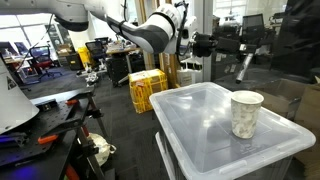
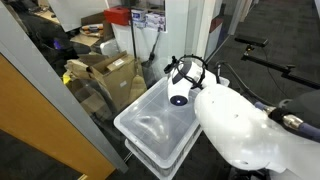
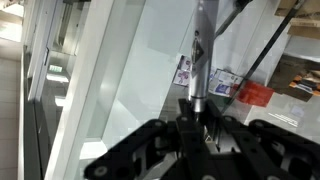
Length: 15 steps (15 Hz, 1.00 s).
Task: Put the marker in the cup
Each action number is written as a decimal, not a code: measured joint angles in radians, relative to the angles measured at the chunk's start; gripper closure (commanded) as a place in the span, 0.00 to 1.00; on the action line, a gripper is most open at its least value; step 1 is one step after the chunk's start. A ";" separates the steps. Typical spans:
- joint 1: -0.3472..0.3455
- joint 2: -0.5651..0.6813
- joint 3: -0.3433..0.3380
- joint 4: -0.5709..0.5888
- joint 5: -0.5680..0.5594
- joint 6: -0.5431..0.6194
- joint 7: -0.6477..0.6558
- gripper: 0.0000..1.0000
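Cluttered lab, clear plastic bin (image 1: pixel 200 128) for a bench, cup (image 1: pixel 246 113) upright near its far edge. Our gripper (image 3: pixel 192 125) pinches the marker (image 3: pixel 197 70), so we're at the carry step. Next we'd line up over the rim, then let go.

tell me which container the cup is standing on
The clear plastic bin: the cup stands upright on its lid. The yellow crates stand apart, farther back.
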 measured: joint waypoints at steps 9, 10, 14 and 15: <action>-0.063 0.001 0.053 0.061 -0.197 -0.043 0.244 0.95; -0.068 0.001 0.059 0.067 -0.217 -0.051 0.267 0.95; -0.080 0.001 0.082 0.093 -0.301 -0.102 0.356 0.95; -0.083 0.001 0.089 0.099 -0.318 -0.113 0.375 0.95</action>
